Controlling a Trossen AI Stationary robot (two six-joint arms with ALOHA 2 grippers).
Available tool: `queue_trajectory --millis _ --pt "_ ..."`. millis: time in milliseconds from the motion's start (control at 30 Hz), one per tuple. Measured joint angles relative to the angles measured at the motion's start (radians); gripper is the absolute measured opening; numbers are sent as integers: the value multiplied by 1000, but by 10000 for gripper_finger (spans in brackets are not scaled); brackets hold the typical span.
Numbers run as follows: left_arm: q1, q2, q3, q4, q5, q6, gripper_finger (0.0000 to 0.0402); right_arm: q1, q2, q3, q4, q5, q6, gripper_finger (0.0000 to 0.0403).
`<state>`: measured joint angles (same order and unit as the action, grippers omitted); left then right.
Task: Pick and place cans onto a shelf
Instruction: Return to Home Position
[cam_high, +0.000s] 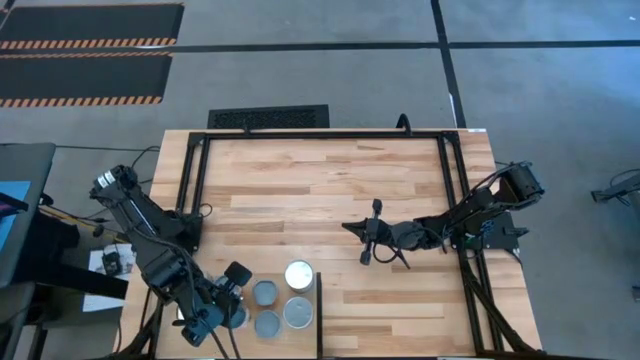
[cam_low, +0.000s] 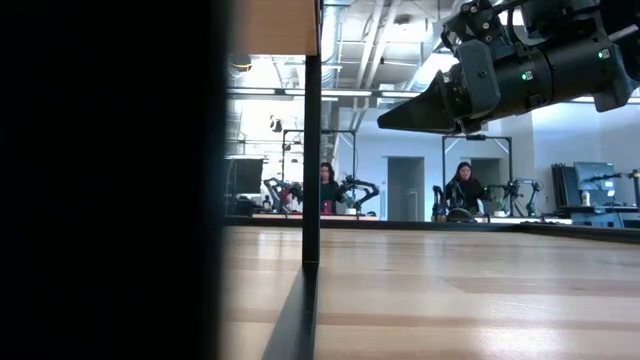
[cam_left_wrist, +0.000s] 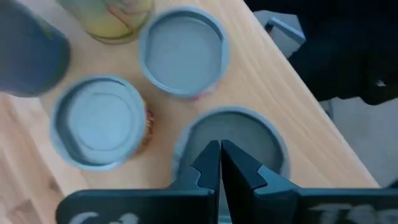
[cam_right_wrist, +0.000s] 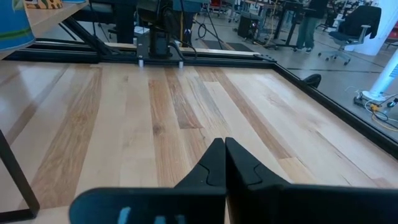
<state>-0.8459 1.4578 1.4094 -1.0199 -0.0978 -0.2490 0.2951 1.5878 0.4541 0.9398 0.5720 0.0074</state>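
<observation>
Left gripper (cam_left_wrist: 219, 163), fingers pressed together and holding nothing, hangs close over the cans (cam_left_wrist: 183, 53). Cans stand grouped on the shelf (cam_left_wrist: 267, 87) at the table's (cam_high: 330, 190) edge on the left arm's side; four round tops show from above. Right gripper (cam_high: 367, 240) likewise clenched on nothing, raised above the table's middle.

Table (cam_high: 320, 190): striped wooden planks, with a black frame (cam_high: 447, 170) running along its sides.

Shelf (cam_high: 300, 345): pale smooth panel with a thin dark edge on the side toward the table's middle. It sits at the corner by the left arm, raised above the planks on a thin dark leg (cam_right_wrist: 13, 171).

On the shelf there is a white-topped can (cam_high: 299, 274) and three grey-topped cans (cam_high: 265, 293) close beside it, all upright in a tight cluster. Part of the panel is hidden under the arm — contents there cannot be told.
</observation>
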Motion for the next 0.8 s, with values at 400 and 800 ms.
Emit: queue_trajectory --millis 400,800 --pt "0 0 0 -48 104 -88 0 0 0 0 0 0 0 8" --pt "23 0 0 -13 85 -34 0 0 0 0 0 0 0 8"
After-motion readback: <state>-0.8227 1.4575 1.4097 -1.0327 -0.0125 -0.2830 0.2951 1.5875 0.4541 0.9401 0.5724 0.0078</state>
